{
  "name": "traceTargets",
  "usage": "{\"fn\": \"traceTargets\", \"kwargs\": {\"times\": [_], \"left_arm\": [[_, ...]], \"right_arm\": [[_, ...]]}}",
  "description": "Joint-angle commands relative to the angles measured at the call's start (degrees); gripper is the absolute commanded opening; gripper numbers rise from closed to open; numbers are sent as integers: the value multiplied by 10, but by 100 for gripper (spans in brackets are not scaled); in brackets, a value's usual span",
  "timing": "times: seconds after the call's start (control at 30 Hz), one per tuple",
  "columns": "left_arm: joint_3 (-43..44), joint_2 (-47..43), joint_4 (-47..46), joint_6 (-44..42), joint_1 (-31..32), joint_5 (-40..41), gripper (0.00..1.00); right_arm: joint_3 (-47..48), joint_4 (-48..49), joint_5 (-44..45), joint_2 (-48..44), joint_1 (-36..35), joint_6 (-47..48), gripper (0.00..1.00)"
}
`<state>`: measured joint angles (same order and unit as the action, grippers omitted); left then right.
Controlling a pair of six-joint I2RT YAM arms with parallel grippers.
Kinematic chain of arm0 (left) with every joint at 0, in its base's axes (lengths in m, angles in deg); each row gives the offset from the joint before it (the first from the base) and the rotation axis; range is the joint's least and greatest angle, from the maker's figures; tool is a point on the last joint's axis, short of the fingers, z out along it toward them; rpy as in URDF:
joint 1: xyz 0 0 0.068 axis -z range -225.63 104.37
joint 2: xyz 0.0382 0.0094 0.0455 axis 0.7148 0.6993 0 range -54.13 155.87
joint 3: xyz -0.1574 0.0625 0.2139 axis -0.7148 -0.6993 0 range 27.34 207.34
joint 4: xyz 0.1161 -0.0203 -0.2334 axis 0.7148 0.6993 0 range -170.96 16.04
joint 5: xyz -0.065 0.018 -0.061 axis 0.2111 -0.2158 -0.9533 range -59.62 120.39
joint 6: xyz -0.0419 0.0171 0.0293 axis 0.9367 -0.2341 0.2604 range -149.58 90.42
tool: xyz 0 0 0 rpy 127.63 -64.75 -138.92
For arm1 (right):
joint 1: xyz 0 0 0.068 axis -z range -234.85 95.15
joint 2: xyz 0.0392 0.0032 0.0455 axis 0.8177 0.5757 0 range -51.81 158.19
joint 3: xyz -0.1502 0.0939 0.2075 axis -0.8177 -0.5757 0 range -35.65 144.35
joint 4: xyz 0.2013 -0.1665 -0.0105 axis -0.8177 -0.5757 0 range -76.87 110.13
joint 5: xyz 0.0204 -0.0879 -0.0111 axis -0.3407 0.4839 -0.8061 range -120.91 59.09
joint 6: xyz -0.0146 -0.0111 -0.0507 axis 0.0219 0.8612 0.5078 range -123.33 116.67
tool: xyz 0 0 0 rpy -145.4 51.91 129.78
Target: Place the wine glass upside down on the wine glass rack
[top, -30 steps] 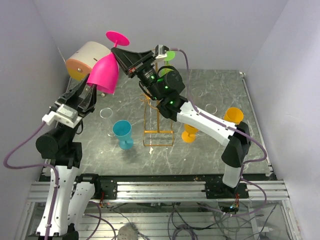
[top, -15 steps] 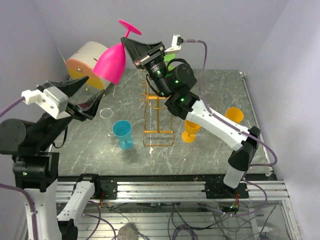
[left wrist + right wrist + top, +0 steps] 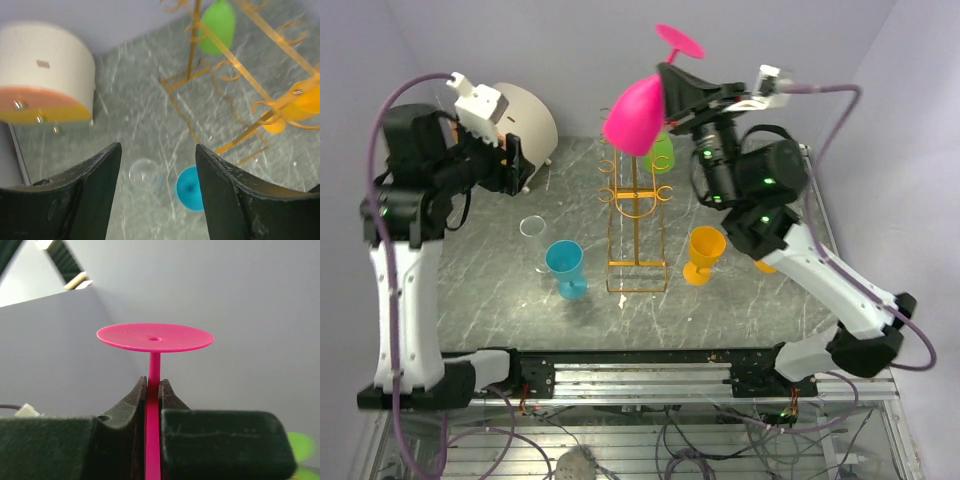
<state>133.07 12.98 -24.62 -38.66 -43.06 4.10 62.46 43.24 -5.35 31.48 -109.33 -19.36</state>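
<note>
Pinched at its thin stem by the right hand (image 3: 152, 390), a bright pink plastic wine glass (image 3: 636, 112): foot up, bowl down and tilted, high over the arched top of the tall golden-orange wire wine glass rack (image 3: 637, 200), not yet on any hook. Spread wide and empty, well left of the rack above the grey marbled table (image 3: 520, 290): the left hand (image 3: 157, 165). Likely risks from here: 1 off-line descent knocking the bowl into the arch or the green glass (image 3: 662, 155) beside the upper hooks, tipping the light frame; a slip or swing in so narrow a grip, missing the curled ring.
</note>
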Motion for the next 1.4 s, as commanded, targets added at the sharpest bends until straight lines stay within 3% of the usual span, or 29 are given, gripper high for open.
{"fn": "traceTargets", "kwargs": {"times": [0.0, 0.17, 0.37, 0.5, 0.6, 0.93, 1.37], "left_arm": [[7, 64, 89, -17, 0, 67, 70], [-41, 101, 59, -10, -1, 106, 65], [-77, 123, 23, 18, -24, 143, 64], [-76, 144, 29, 26, -115, 86, 64], [-99, 138, 25, 19, -143, 54, 64], [-120, 163, 66, -23, -144, -15, 64], [-133, 181, 65, -34, -145, -25, 63]], "right_arm": [[-40, -34, 62, -66, 52, 160, 0], [-126, -90, 42, -137, 142, 199, 0], [-196, -109, -51, -120, 210, 225, 0], [-261, -49, -130, -109, 230, 257, 0], [-274, -45, -194, -80, 255, 260, 0], [-339, 87, -349, -18, 282, 301, 0], [-328, 142, -467, 50, 308, 295, 0]]}}
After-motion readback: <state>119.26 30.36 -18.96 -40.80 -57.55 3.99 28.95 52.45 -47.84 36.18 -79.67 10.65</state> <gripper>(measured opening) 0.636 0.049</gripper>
